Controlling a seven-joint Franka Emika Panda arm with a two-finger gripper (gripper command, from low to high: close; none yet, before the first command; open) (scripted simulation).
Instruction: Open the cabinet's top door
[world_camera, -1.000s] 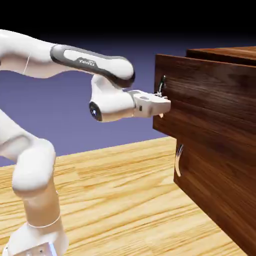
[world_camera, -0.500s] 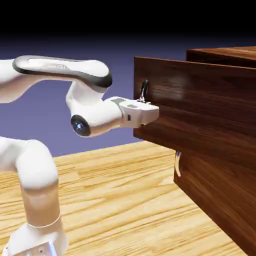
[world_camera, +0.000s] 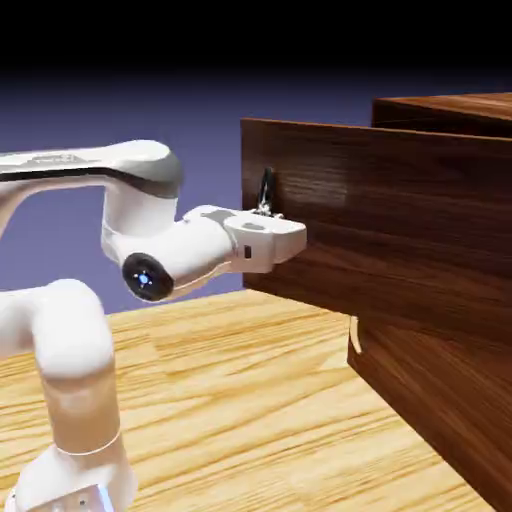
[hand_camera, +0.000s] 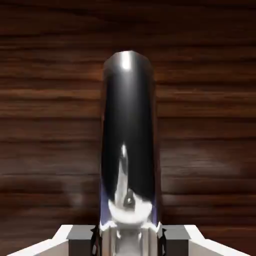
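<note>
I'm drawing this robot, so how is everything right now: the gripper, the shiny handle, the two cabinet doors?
White two-finger gripper: shut on the handle.
Curved silver upper handle: gripped.
Dark wood-grain top door: swung open.
Matching lower wooden door: looks closed.

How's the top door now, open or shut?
Open: in the exterior view the top door is swung out from the cabinet, its free edge well clear of the body.

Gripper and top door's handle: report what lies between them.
Nothing: in the hand view the gripper's fingertips close directly on the handle, one on either side.
</note>
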